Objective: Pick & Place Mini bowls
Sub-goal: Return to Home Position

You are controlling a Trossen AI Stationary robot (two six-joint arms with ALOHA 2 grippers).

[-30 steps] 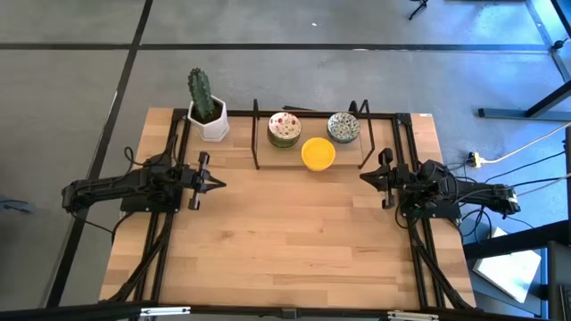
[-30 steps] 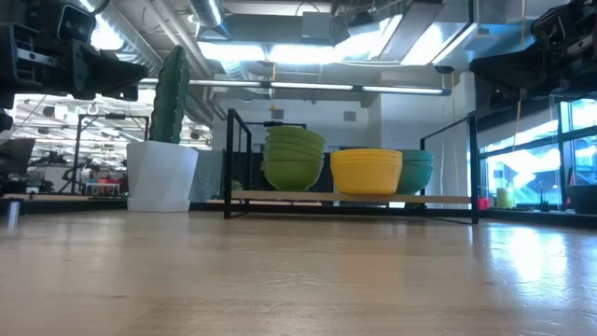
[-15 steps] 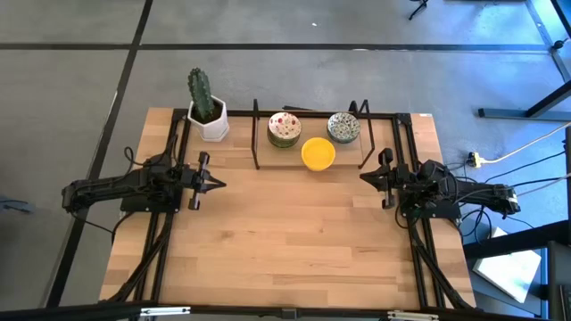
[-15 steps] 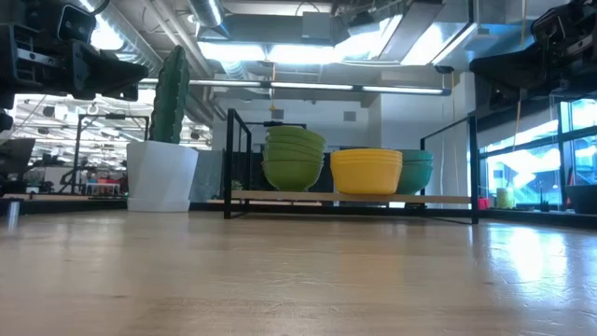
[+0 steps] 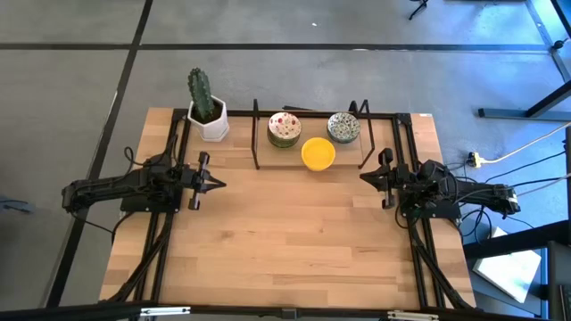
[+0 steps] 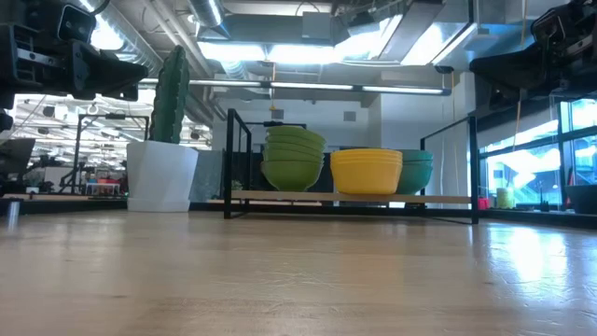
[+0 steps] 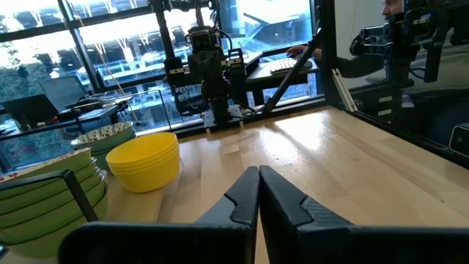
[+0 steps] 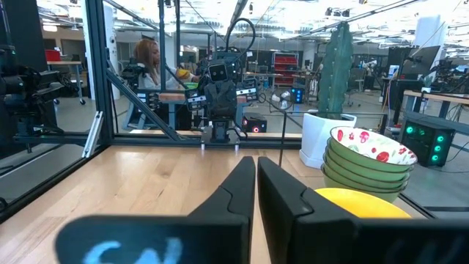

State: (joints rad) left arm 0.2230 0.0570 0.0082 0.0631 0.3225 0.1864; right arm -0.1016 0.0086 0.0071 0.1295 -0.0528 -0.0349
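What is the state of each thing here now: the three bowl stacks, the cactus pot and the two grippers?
Red-speckled bowls: stacked upright on the shelf.
Yellow bowls: stacked upright on the shelf.
Grey-green patterned bowls: stacked upright on the shelf.
Cactus pot: upright, beside the shelf.
Left gripper: shut, empty, raised at the left side.
Right gripper: shut, empty, raised at the right side.
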